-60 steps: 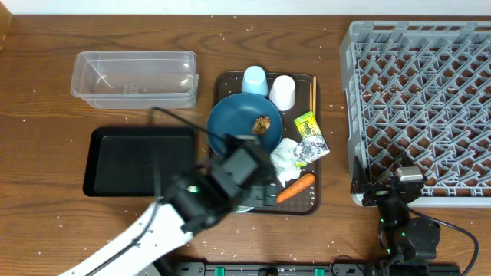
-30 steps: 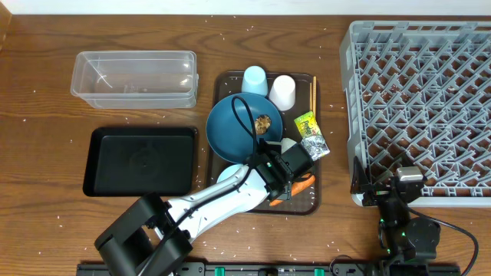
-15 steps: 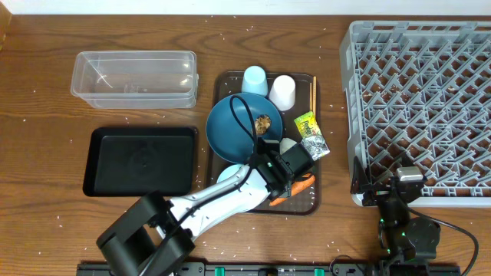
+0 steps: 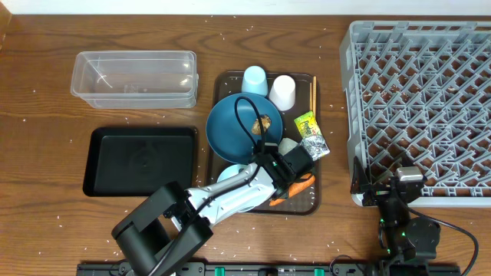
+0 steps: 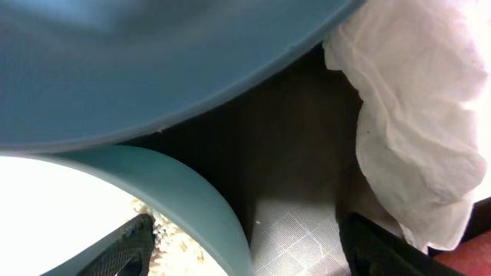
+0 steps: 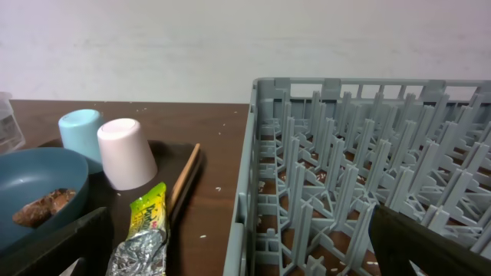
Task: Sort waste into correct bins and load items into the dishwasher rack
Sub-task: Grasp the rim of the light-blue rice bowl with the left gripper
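1. Pale-blue bowl [image 5: 196,203] sits at the near-left corner of the brown serving tray [image 5: 295,153]. It has rice grains [image 5: 165,234] inside, and the rim of the dark-blue plate [image 5: 153,61] overhangs right beside it.
2. Left gripper [image 5: 253,241] is right on the bowl, jaws spread and straddling its wall. One finger [image 5: 134,241] is inside over the rice, the other outside above bare tray. The wall runs close by the inner finger, but whether they touch I can't tell.
3. Just right of the outer finger lies the crumpled tissue [image 5: 414,130], with the carrot [image 4: 304,182] on its near side.
4. Further right, the snack wrappers [image 4: 310,135] lie by the tray's right edge.
5. Far right is the rack [image 4: 430,100]. The right gripper [image 6: 245,249] hangs at its near edge, fingers wide apart.
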`<state>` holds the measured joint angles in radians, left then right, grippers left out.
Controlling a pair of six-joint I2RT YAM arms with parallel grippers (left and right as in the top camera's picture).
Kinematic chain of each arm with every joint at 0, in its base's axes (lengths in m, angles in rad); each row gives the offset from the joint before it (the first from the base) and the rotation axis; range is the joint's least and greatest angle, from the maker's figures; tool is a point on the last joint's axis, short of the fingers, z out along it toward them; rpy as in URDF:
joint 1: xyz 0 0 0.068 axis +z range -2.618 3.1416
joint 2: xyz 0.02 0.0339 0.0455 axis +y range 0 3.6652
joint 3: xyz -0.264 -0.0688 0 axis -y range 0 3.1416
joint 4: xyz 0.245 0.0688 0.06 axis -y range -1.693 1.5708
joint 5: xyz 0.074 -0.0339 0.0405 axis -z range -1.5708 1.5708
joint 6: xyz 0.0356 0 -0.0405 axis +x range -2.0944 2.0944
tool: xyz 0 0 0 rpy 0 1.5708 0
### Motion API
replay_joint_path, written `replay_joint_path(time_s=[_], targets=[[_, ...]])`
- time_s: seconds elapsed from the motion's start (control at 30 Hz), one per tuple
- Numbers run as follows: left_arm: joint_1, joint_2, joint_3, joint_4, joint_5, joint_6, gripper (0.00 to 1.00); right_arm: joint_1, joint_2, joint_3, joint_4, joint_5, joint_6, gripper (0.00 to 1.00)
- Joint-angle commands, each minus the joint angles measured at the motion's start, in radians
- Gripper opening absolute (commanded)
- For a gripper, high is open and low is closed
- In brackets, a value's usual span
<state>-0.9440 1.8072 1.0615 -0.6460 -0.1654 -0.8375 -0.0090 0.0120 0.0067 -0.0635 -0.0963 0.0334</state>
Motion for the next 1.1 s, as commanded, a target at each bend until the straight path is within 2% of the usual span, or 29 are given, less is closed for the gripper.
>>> replay_joint_path(time_s=[0.0,0.07,0.27,0.5,0.63,1.07], targets=[[0.005,0.004,-0.012,-0.006,-0.031,-0.006,0.73,-0.012,-0.005,-0.001,-0.004,0.002,0.003,0.99],[0.005,0.004,-0.012,-0.011,-0.031,-0.006,0.67,-0.012,-0.005,-0.001,-0.004,0.002,0.003,0.99],[0.005,0.004,-0.012,-0.022,-0.031,-0.006,0.66,-0.012,-0.005,-0.001,-0.004,0.002,0.003,0.99],[0.005,0.004,-0.013,-0.041,-0.030,-0.007,0.56,-0.012,-0.005,-0.001,-0.004,0.002,0.003,0.99],[0.005,0.004,-0.013,-0.045,-0.030,-0.007,0.56,-0.012,-0.005,-0.001,-0.004,0.002,0.003,0.99],[0.005,0.004,-0.013,-0.052,-0.027,-0.014,0.37,-0.012,-0.005,-0.001,-0.004,0.002,0.003,0.99]])
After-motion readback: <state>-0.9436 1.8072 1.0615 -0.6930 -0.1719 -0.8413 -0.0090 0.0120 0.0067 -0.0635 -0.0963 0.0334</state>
